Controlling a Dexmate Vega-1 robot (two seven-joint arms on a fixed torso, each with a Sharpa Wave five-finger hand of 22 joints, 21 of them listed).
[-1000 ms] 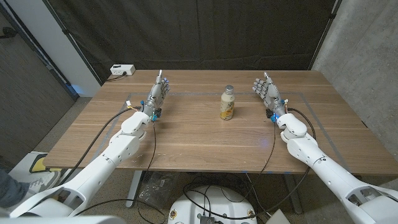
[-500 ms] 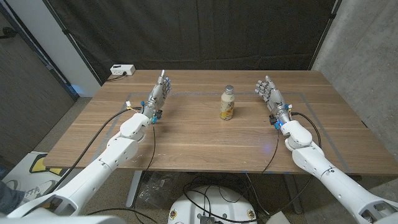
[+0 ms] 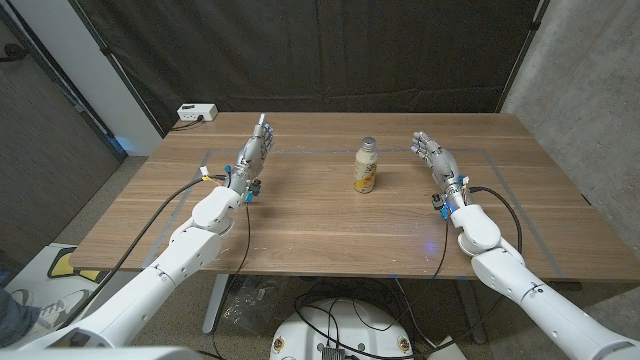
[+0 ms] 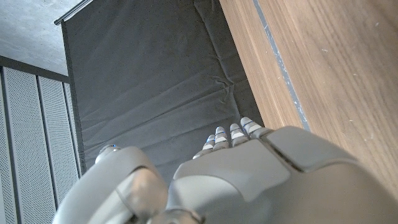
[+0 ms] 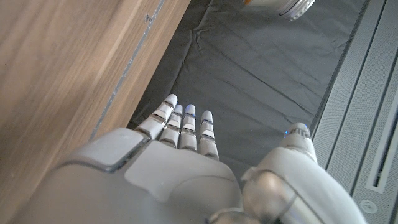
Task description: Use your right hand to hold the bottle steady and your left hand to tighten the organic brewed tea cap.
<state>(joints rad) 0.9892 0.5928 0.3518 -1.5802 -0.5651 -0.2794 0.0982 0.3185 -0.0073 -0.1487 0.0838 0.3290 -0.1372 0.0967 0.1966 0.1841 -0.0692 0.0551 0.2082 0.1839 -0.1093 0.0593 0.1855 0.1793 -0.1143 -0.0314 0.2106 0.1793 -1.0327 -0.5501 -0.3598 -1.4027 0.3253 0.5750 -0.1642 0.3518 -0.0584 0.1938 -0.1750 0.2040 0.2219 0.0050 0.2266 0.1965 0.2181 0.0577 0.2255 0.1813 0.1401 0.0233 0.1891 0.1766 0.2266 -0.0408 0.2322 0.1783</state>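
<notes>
We see the bottle [image 3: 366, 167] standing upright near the middle of the wooden table [image 3: 300, 215], toward the far side, between our two hands and well apart from both. Our right hand [image 3: 433, 155] stands on its edge to the bottle's right with its fingers [image 5: 185, 127] straight and close together, holding nothing; our left hand [image 3: 254, 153] stands likewise on the other side, fingers [image 4: 231, 134] extended and empty. The bottle looks small and rigid, with a yellow label round its body and a pale cap [image 3: 368, 143] on a narrower neck. We judge it light enough to tip or slide on the smooth wood if nudged from one side, and the label may be slick under the fingers. The right hand should therefore wrap the labelled body low and firmly, pressing it down onto the table, so that the neck is left free. The left hand should take the cap from above by its rim, where it is narrow and offers little grip for turning.
</notes>
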